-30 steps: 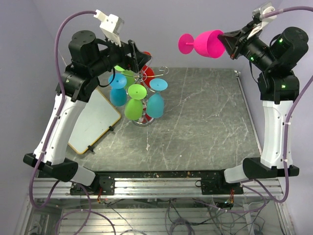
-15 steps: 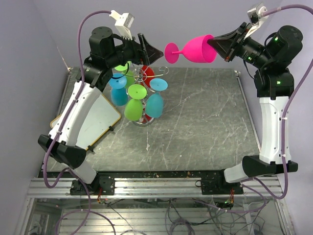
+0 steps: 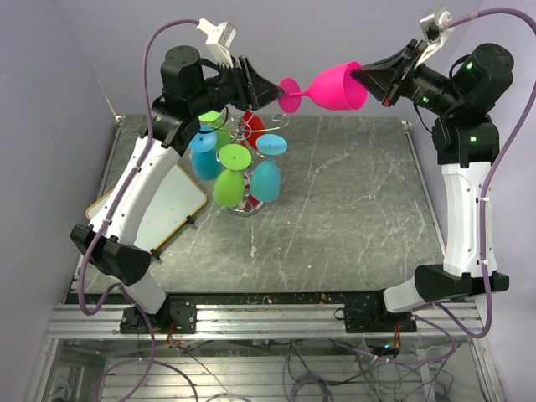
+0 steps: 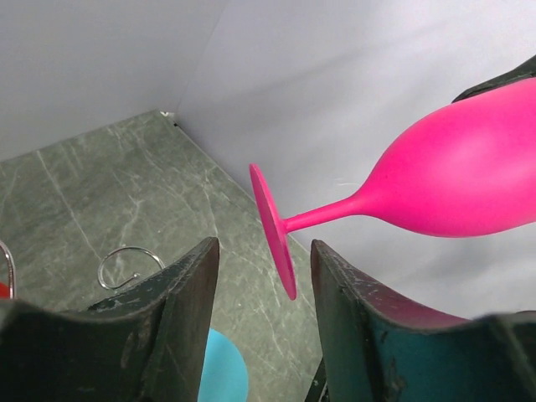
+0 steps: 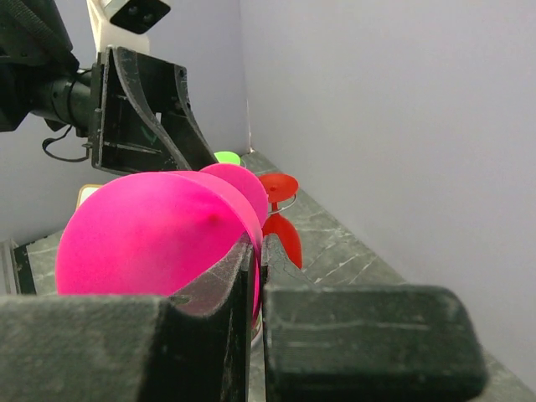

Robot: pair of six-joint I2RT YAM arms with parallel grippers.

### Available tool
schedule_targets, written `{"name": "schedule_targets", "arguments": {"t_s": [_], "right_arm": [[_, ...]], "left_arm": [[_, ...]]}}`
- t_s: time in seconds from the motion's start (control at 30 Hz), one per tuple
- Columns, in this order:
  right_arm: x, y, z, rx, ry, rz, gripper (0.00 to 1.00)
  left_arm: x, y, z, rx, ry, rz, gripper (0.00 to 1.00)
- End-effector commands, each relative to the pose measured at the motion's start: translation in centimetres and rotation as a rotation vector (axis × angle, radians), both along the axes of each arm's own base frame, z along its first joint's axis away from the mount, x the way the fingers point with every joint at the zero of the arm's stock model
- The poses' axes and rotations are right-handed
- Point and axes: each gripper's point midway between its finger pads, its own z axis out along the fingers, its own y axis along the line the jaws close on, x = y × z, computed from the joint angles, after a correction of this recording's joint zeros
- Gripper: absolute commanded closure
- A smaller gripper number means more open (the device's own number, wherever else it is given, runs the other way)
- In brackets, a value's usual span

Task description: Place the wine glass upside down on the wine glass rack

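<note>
Stem (image 4: 322, 213) seems the safest hold on this light, slick wine glass (image 3: 337, 86); right end effector (image 3: 365, 82) pinches its rim, left end effector (image 3: 274, 90) gapes.

Camera setup: one overhead, two wrist cams.
Top view looks down from high at the near edge over the whole grey marbled surface (image 3: 352, 218). The wrist views sit close and face each other, both sharing the matte pink wine glass (image 4: 452, 180).
</note>
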Motion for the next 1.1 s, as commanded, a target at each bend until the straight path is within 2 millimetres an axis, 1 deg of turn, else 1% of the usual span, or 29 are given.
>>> {"name": "schedule_targets", "arguments": {"t_s": [0.0, 0.1, 0.2, 0.47, 0.5, 0.57, 0.63, 0.67, 0.8, 1.0, 1.07], "right_arm": [[0.0, 0.3, 0.2, 0.006, -0.011, 0.017, 1.00], [0.0, 0.3, 0.2, 0.006, -0.013, 0.017, 1.00], [0.1, 0.3, 0.1, 0.007, -0.012, 0.016, 1.00], [0.1, 0.6, -0.2, 0.010, 0.001, 0.031, 1.00], [0.1, 0.6, -0.3, 0.010, 0.001, 0.030, 1.00], [0.1, 0.5, -0.3, 0.007, -0.003, 0.025, 1.00], [0.1, 0.4, -0.3, 0.004, -0.007, 0.014, 1.00], [0.2, 0.3, -0.3, 0.001, -0.006, 0.009, 1.00], [0.4, 0.2, -0.8, -0.007, -0.001, 0.002, 1.00], [0.3, 0.1, -1.2, -0.027, -0.009, 0.000, 0.75], [0.2, 0.0, -1.2, -0.034, -0.016, -0.007, 0.67]], "left_arm": [[-0.9, -1.1, 0.5, -0.023, -0.016, -0.064, 0.45], [-0.9, -1.5, -0.1, -0.019, 0.002, -0.077, 0.50], [-1.3, -1.9, -0.2, -0.022, 0.005, -0.093, 0.57], [-2.0, -2.9, -0.3, -0.021, -0.004, -0.124, 0.64], [-2.1, -3.0, -0.2, -0.020, -0.006, -0.128, 0.67], [-2.0, -3.0, -0.2, -0.017, -0.011, -0.123, 0.75], [-1.9, -2.8, -0.1, -0.010, -0.022, -0.108, 0.88], [-1.8, -2.7, 0.0, -0.005, -0.026, -0.100, 0.93], [-1.8, -2.2, 0.4, 0.001, -0.041, -0.071, 0.93], [-1.4, -0.6, 0.9, 0.029, -0.066, 0.016, 0.93], [-1.2, 0.3, 1.2, 0.031, -0.075, 0.050, 0.93]]}}
